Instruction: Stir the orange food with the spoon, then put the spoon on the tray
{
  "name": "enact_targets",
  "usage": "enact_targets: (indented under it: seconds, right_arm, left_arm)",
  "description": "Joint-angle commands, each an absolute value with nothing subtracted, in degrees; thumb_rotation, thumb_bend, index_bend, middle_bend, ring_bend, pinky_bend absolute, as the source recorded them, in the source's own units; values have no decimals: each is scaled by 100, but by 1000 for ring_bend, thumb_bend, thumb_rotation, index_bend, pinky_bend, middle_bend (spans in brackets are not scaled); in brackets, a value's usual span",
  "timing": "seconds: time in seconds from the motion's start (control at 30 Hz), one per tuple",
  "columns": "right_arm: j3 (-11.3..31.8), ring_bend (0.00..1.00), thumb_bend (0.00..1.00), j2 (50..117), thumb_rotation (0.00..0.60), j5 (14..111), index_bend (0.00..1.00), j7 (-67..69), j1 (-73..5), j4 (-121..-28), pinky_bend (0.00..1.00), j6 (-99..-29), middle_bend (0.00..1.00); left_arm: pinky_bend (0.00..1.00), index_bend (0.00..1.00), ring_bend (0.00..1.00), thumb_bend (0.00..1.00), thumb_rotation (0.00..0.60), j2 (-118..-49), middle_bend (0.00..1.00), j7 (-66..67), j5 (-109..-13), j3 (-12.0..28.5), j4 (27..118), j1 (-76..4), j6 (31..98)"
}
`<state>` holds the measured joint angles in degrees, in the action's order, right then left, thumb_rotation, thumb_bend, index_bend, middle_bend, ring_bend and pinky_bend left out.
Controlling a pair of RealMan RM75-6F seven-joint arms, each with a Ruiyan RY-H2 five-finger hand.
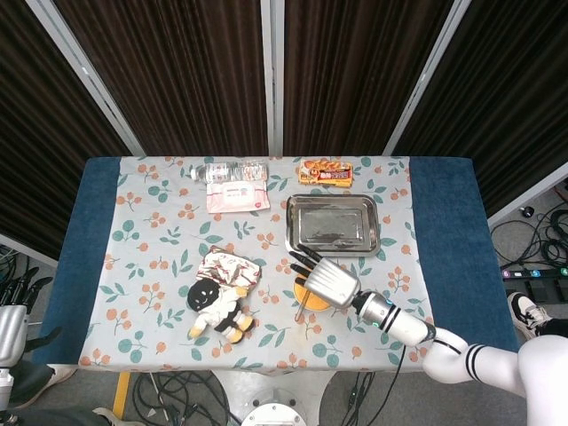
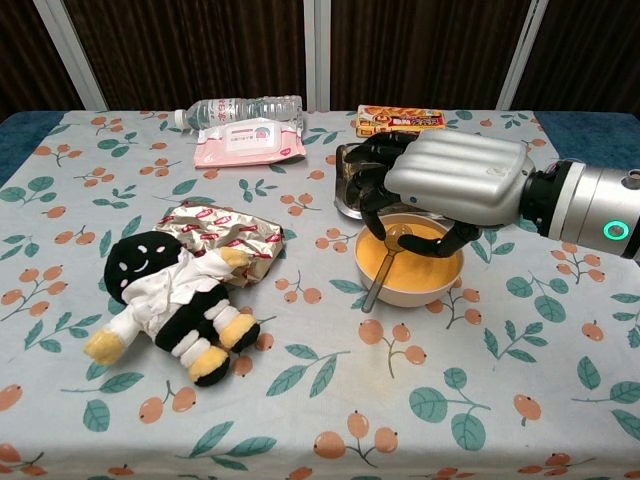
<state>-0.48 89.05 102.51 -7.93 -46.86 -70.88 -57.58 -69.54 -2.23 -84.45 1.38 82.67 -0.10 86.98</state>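
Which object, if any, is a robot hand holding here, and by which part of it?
The right robot hand holds the spoon by its round bowl end, above the bowl of orange food.

The bowl (image 2: 412,268) is sitting in front of the tray (image 1: 333,224). The doll (image 2: 175,298) is lying to its left, well apart.

Bowl (image 2: 415,285): white, upright, holding smooth orange food (image 2: 428,262). Spoon (image 2: 381,270): slim, brownish, tilted, bowl end up over the food, handle slanting toward 7 o'clock past the rim. Tray (image 1: 332,224): steel, rectangular, at 12 o'clock just beyond the bowl.
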Motion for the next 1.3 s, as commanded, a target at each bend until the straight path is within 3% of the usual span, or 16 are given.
enact_targets:
  seconds: [0.03,0.17,0.3,0.43,1.0,1.3]
  right_arm:
    - [-105,0,396,8812,600,10342,426,-563,-4756,-7045,0,-5905,206]
    - [-130,0,432,8630,600,10285,366,-433,-4741,-7502,0,-5943,184]
    - [-193,0,628,8305,600,10162,289,-809,-4780,-8260,0,-5599,125]
    - [-230,0,694,8109,600,9965,274,-1304,-4792,-8888,0,-5237,86]
    - [-75,0,705,8663,600,9293,273,-2849,-4669,-9031,0,-4819,73]
    - [-242,0,703,8621,600,9207,347,-3067,-4558,-9062,0,-4787,85]
  left_arm:
    - [143,248,147,0,600,-6948,171,-212,-8437,142,8285,-2,8708]
    - [142,248,147,0,600,-6941,171,-201,-8434,124,8296,2,8684]
    - [142,248,147,0,600,-6934,171,-217,-8458,123,8300,20,8733]
    - [142,248,147,0,600,-6950,171,-255,-8481,103,8278,63,8792]
    - [142,248,147,0,600,-6997,171,-427,-8547,64,8120,143,8878]
    - [142,248,147,0,600,-7005,171,-422,-8581,73,8111,112,8853]
